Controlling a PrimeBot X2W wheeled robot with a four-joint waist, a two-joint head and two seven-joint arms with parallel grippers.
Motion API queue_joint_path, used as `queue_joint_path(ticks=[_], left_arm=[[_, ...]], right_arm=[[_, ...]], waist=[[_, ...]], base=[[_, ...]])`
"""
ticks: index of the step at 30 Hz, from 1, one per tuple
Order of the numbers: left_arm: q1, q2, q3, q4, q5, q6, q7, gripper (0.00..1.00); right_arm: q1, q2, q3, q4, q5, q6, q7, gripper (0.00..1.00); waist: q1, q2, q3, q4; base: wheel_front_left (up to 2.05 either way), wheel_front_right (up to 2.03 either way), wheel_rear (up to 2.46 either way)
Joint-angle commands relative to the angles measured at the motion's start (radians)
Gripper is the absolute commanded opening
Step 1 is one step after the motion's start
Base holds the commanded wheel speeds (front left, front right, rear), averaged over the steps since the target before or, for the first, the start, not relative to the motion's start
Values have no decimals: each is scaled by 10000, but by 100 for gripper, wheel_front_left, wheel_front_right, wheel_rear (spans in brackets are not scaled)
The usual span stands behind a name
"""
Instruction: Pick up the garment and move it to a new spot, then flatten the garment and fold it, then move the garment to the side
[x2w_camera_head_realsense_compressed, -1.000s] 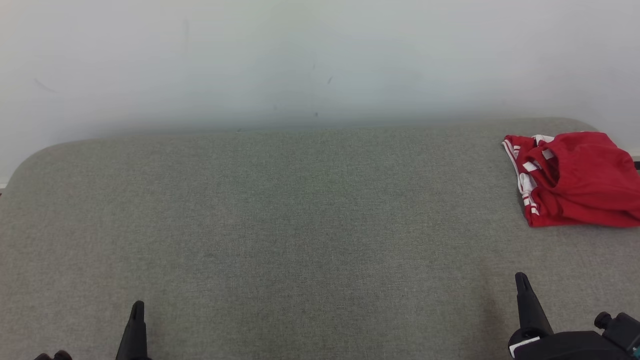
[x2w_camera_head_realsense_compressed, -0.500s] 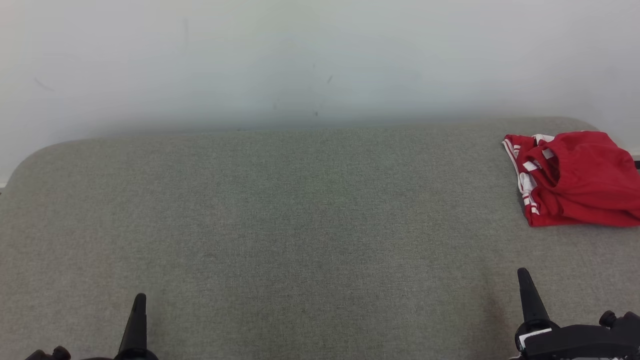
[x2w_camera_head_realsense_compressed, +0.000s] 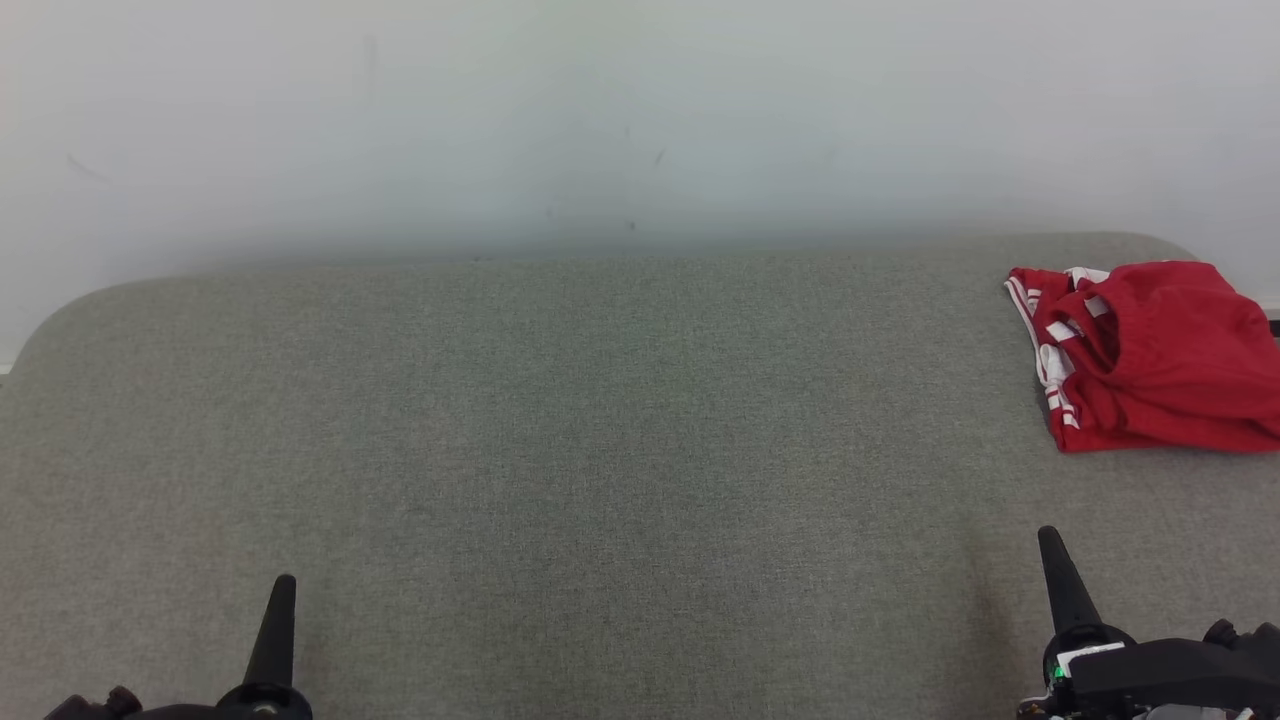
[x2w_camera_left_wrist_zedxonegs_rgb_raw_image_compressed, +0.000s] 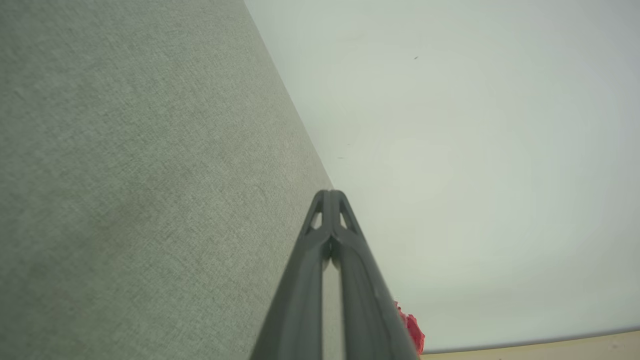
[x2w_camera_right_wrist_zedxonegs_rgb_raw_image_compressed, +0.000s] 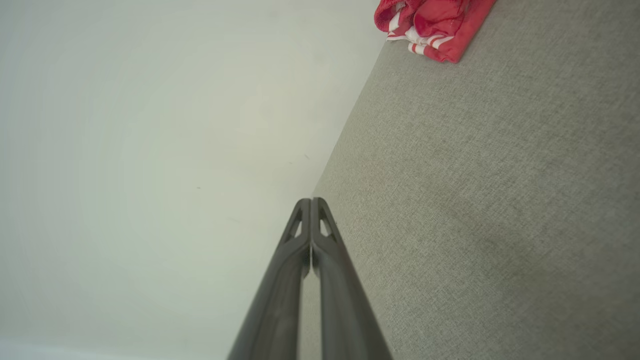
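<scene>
Garment (x2w_camera_head_realsense_compressed: 1160, 370), seemingly bunched, lies at right; left gripper (x2w_camera_head_realsense_compressed: 285, 587) and right gripper (x2w_camera_head_realsense_compressed: 1048, 540) closed, empty.

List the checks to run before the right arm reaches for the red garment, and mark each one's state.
1. Garment located: ok, crumpled at the far right of the surface.
2. Right gripper ready to grasp: not ok, jaws shut.
3. Left gripper ready to help: not ok, jaws shut.
4. Path from right gripper to garment: ok, just grey surface lies between them.
5. Garment free of both grippers: ok, neither touches it.
6. Garment's full outline known: cannot tell, the head view's edge cuts off its right side.
</scene>
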Motion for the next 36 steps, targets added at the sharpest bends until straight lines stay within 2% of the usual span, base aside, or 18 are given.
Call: queue_joint_path(ticks=[1,36], left_arm=[[-233,16,36,-39,-249,1,74,0],[-572,0,51,88,-3106,3,825,0]], right_arm=[[-141,17,-58,-50,248,-12,39,0],[-459,140,-420,94,3071,-18,740,0]], waist=[[0,0,2,0],[0,0,48,-7]], base=[[0,0,0],[0,0,0]])
